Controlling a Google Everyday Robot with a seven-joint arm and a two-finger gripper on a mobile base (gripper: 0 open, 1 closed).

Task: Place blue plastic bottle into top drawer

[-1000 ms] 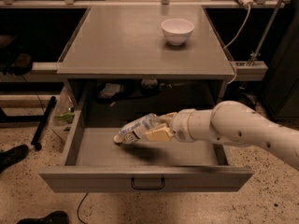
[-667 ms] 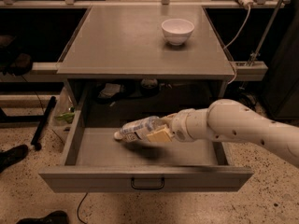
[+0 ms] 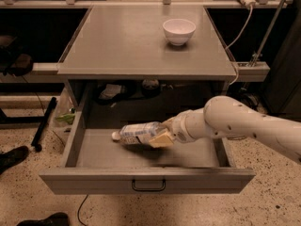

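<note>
The top drawer [image 3: 148, 179] is pulled open below the grey cabinet top, its dark bar handle at the centre of the front panel. The blue plastic bottle [image 3: 136, 132] lies nearly horizontal inside the drawer, white cap pointing left, held just above or on the drawer floor. My gripper [image 3: 161, 135] reaches in from the right on a white arm and is shut on the bottle's base end. Its pale fingers [image 3: 160, 139] wrap the bottle's right end.
A white bowl [image 3: 178, 30] stands on the cabinet top [image 3: 127, 41] at the back right. A cable and metal stand run along the right side. A clear plastic bag with something green in it sits on the floor left of the drawer. Shoes lie at the lower left.
The bottle and gripper have stayed in almost the same place inside the drawer; the arm has shifted only slightly and the bottle lies a little flatter.
</note>
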